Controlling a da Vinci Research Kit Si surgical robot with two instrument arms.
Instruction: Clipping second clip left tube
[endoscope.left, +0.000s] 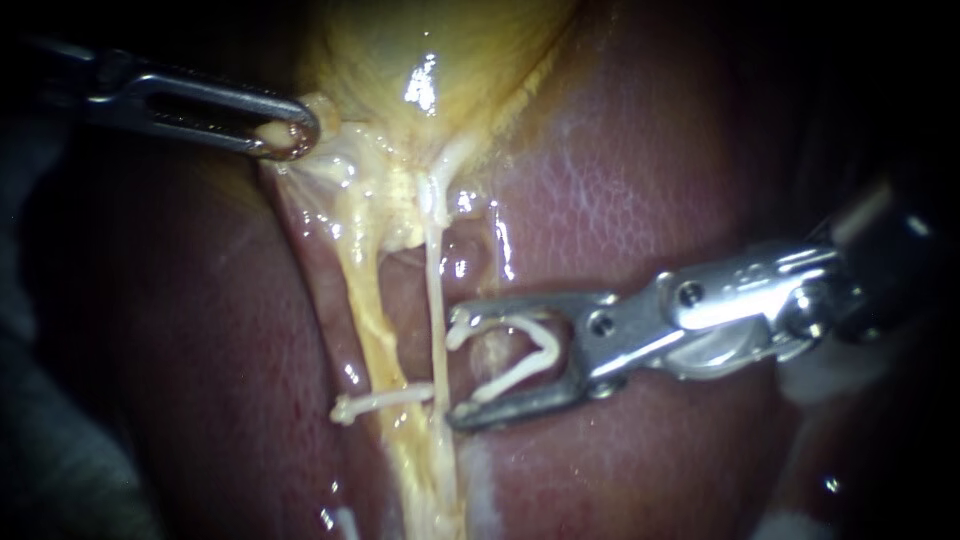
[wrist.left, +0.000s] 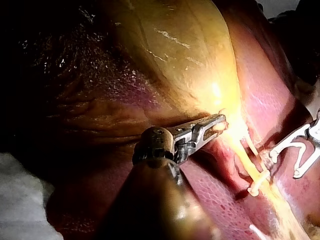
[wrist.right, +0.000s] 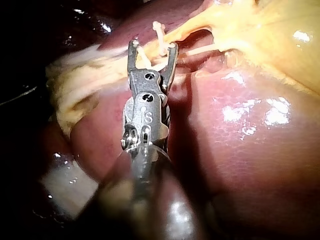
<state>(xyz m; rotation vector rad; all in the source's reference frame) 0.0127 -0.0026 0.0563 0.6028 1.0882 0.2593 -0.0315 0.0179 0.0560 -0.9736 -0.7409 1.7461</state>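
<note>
Thin, soft, wet and easily torn, the tube (endoscope.left: 434, 290) runs from the gallbladder (endoscope.left: 430, 50) over the liver (endoscope.left: 640, 170), with a closed clip (endoscope.left: 385, 400) across it. The wide jaws of my right instrument (endoscope.left: 455, 372) cradle an open clip (endoscope.left: 535, 345) just beside the tube; best seated above the closed clip. My left instrument (endoscope.left: 290, 135) pinches gallbladder tissue.

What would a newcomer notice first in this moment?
The right instrument, coming in from the right, holds an open white clip in its wide-spread jaws over the liver. By its lower jaw a closed clip already sits across the yellowish tube. At upper left, the left instrument grips pale tissue under the yellow gallbladder.
</note>
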